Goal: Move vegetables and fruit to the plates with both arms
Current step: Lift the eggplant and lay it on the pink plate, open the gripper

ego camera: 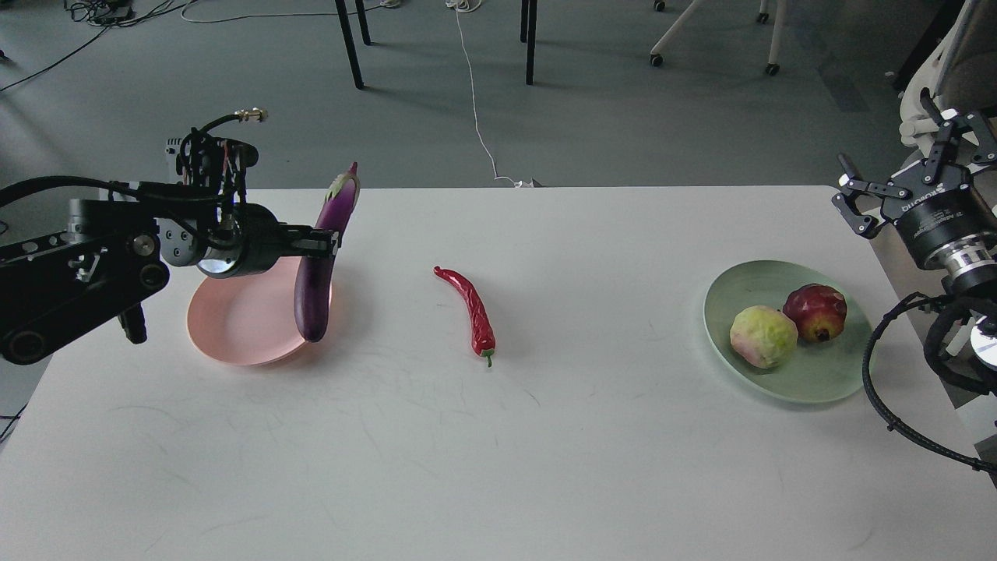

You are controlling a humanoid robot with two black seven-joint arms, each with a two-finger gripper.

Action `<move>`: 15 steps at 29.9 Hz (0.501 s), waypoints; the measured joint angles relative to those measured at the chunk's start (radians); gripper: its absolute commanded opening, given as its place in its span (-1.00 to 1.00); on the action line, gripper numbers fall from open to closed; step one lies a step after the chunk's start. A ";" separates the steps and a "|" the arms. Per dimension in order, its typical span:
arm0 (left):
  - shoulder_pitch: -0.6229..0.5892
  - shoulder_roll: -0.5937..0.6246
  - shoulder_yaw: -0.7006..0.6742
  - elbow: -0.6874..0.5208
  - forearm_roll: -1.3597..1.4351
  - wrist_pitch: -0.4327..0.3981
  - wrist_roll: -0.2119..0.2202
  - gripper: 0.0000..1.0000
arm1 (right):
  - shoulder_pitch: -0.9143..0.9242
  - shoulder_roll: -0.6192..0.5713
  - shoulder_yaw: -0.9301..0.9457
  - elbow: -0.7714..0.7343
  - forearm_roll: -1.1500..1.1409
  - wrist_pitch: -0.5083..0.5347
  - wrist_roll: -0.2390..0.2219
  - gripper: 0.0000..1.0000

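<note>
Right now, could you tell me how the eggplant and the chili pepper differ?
The eggplant is dark purple, thick and smooth; the chili pepper is red, slim and wrinkled. The eggplant hangs nearly upright in the left gripper over the pink plate; the chili lies flat on the table, unheld. Both are elongated.

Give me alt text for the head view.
The left gripper holds the eggplant over the pink plate. A red chili lies mid-table; both fruits sit on the green plate, the right gripper open beyond it.
</note>
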 measured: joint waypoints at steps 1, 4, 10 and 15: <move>0.007 0.007 0.001 0.017 0.001 0.000 0.000 -0.61 | 0.001 0.000 -0.001 0.000 -0.001 0.000 0.000 0.98; 0.030 0.019 0.003 0.047 0.001 0.000 -0.001 -0.55 | 0.001 0.004 -0.002 0.001 -0.002 0.000 0.000 0.98; 0.084 0.022 0.003 0.076 0.002 0.000 0.000 -0.32 | 0.002 0.009 -0.002 0.004 -0.003 0.000 0.000 0.98; 0.114 0.010 0.002 0.106 -0.002 0.000 0.003 0.33 | 0.003 0.001 -0.002 0.005 -0.004 0.000 0.000 0.98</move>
